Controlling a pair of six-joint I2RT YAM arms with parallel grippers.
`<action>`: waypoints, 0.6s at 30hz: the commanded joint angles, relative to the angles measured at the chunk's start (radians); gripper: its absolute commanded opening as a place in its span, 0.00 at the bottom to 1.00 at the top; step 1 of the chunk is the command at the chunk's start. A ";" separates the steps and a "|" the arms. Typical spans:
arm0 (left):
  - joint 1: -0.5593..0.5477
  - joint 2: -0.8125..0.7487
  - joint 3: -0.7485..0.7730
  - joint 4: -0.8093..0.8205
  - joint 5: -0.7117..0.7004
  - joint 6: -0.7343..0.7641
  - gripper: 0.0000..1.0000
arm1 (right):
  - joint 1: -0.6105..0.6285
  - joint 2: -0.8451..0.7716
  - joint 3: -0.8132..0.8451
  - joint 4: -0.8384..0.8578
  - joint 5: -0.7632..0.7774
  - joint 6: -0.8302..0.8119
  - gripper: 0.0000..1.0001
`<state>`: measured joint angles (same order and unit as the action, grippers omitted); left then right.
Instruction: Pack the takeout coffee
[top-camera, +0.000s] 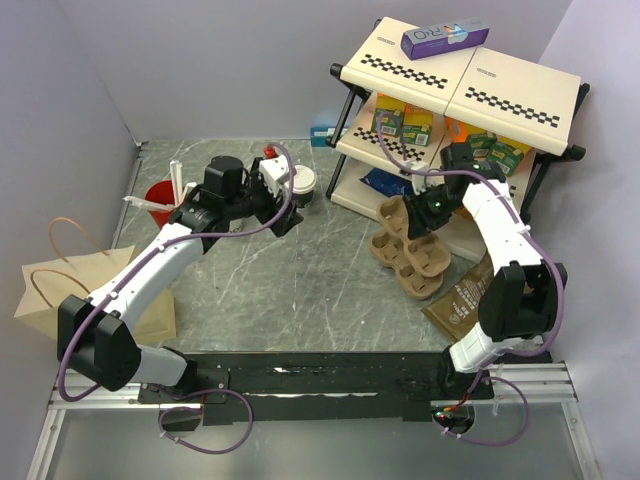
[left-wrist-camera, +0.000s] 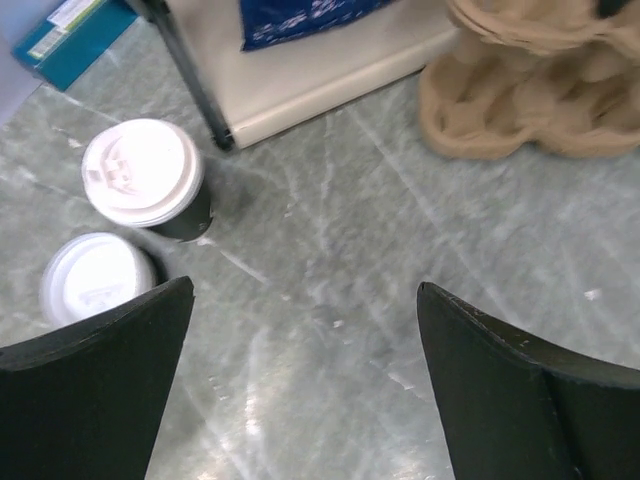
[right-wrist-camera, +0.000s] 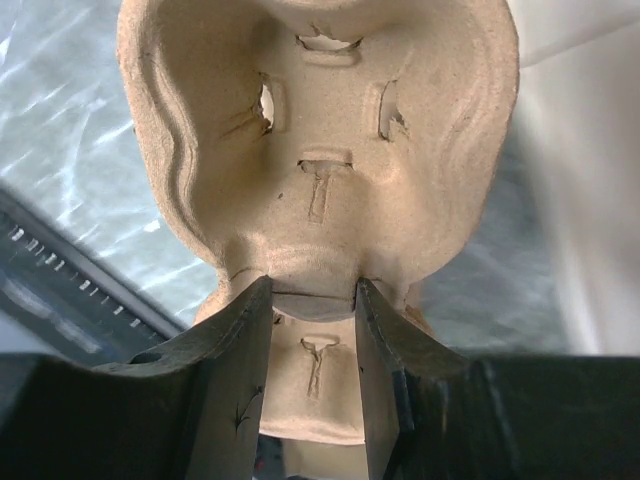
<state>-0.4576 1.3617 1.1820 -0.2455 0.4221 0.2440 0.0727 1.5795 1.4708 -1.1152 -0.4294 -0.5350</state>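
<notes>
Clearly, the left gripper (left-wrist-camera: 305, 300) has its fingers (left-wrist-camera: 100, 380) spread wide apart. They hold nothing and hang above the table (left-wrist-camera: 400, 250). The takeout coffee (left-wrist-camera: 145, 180) stands upright on the table beside the shelf leg (left-wrist-camera: 195, 85), a little beyond one fingertip and apart from it. The right gripper (right-wrist-camera: 312, 300) is pinched on a ridge of the cardboard cup carrier (right-wrist-camera: 320, 150).

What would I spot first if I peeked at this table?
Probably the brown moulded-pulp cup carrier on the right, pinched by the jaws of the right arm. Next, two paper cups with round white plastic lids at the back, near the open jaws of the left arm.
</notes>
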 joint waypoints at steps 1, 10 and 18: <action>0.002 -0.012 0.007 0.116 0.105 -0.196 0.99 | 0.087 -0.042 0.013 -0.022 0.122 -0.021 0.00; -0.001 0.066 0.047 0.177 0.181 -0.324 0.99 | -0.012 0.015 0.062 -0.111 -0.022 0.029 0.00; -0.010 0.100 0.010 0.297 0.253 -0.445 0.99 | 0.053 -0.110 0.079 -0.077 -0.106 -0.043 0.00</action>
<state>-0.4583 1.4422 1.1839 -0.0910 0.5949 -0.0959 0.0517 1.5612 1.5002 -1.1915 -0.5655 -0.5339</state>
